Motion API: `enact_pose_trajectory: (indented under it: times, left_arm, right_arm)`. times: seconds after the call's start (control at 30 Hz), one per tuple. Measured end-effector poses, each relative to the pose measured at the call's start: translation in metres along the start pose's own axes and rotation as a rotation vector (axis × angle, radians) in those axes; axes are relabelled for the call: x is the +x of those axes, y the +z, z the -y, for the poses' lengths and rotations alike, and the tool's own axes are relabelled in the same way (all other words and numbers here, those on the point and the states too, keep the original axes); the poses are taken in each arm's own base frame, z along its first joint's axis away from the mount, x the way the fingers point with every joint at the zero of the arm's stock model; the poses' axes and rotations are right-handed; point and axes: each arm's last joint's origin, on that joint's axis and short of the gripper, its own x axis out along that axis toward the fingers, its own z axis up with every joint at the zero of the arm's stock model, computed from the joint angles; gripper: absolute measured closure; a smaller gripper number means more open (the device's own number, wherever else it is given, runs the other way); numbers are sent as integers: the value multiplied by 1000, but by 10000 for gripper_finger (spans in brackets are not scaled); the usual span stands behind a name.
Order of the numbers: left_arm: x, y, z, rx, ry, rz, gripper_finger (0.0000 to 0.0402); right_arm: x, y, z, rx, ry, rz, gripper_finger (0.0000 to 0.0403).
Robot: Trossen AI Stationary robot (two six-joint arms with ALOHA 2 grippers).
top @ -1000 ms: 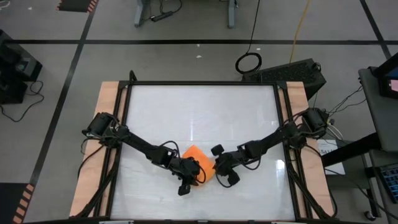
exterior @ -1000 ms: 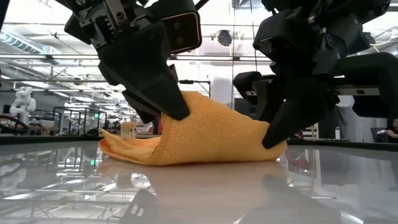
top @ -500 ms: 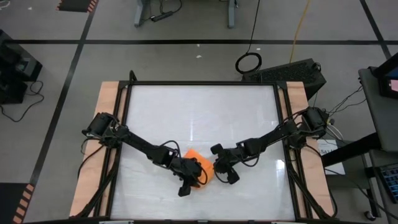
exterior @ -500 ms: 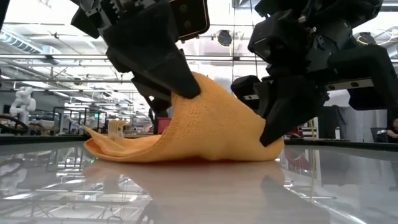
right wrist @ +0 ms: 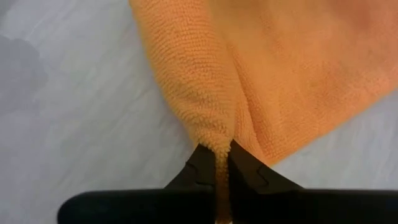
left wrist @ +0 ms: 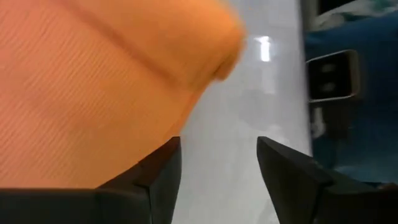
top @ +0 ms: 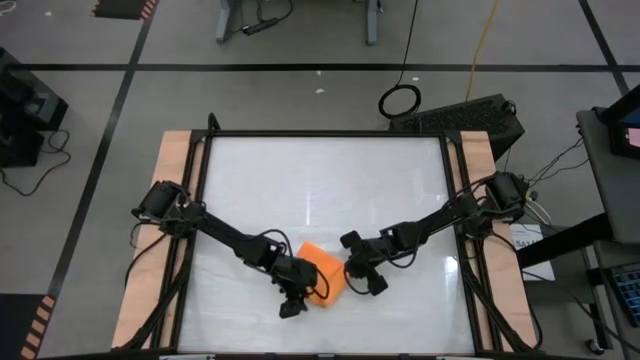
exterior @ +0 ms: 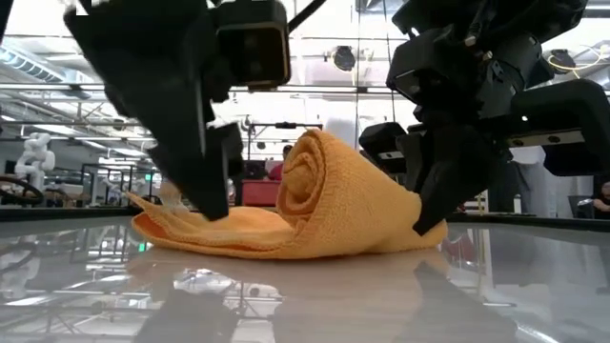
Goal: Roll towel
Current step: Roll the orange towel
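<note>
Right now I see the towel lying near the front middle of the table, one edge curled into a loose roll. My right gripper is pinched tight on a fold of its edge. My left gripper sits at the opposite side, fingers apart, clamping nothing.

No text, label, brand, number or sign is showing legibly in any view: nothing readable is appearing on the towel, on either arm, on the worktop, or on the equipment in the room behind it.
</note>
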Motion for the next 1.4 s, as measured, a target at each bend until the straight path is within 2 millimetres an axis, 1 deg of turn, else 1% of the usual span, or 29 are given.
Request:
enact_pose_trajectory:
  times: [0.17, 0.27, 0.37, 0.57, 0.67, 0.8, 0.93, 1.03, 1.2, 1.3, 1.4]
  left_arm:
    - [-8, 0, -5, -17, 111, 3, 198]
    - [-11, -5, -13, -41, 179, -39, 213]
    - [-14, -6, -20, -23, 243, -62, 232]
    - [-21, 0, -38, 52, 332, -62, 273]
    - [-26, 6, -49, 103, 358, -54, 290]
    - [-34, 13, -66, 180, 416, -60, 306]
    - [-42, 19, -81, 262, 459, -74, 309]
    - [-47, 23, -92, 299, 482, -74, 309]
    - [-56, 29, -106, 321, 503, -70, 309]
    - [-59, 31, -111, 335, 501, -65, 309]
    - [-60, 33, -113, 349, 490, -59, 309]
  right_arm:
    - [0, 0, -4, -12, 9, -4, 400]
    - [1, 1, -8, -17, 17, -6, 400]
    - [1, 2, -12, -8, 24, -6, 400]
    - [2, 3, -20, 76, 27, -3, 399]
    - [2, 4, -23, 133, -17, -5, 399]
    - [2, 4, -20, 267, -102, 0, 399]
    - [2, 6, -18, 356, -159, 30, 399]
    - [2, 10, -17, 405, -184, 83, 399]
    - [2, 18, -15, 417, -206, 139, 399]
    - [11, 21, -14, 383, -197, 126, 399]
    - [28, 21, -14, 350, -152, 85, 399]
